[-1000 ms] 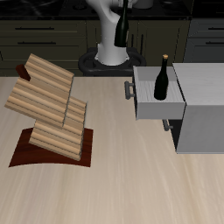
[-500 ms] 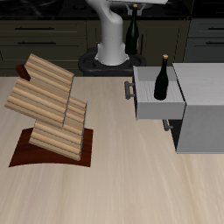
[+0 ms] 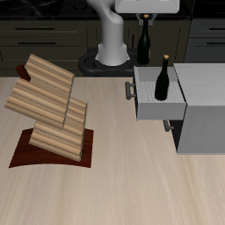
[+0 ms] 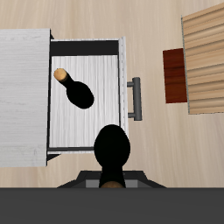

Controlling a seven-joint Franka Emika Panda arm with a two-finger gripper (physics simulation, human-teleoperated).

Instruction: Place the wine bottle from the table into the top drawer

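Now the pincer (image 3: 144,15), clamped on the slim near-black glass wine bottle (image 3: 144,41) with the tan-gold cap, hangs at the exterior view's upper centre, behind the open pale grey top drawer (image 3: 151,108). Carry it over the bare drawer floor, clear of the look-alike dark bottle (image 3: 163,79) standing inside, then lower upright. Compared with a second ago, the bottle has travelled rightward toward the drawer.

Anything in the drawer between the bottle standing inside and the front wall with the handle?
No. In the wrist view the top drawer floor is bare between the standing bottle and the front wall carrying the handle.
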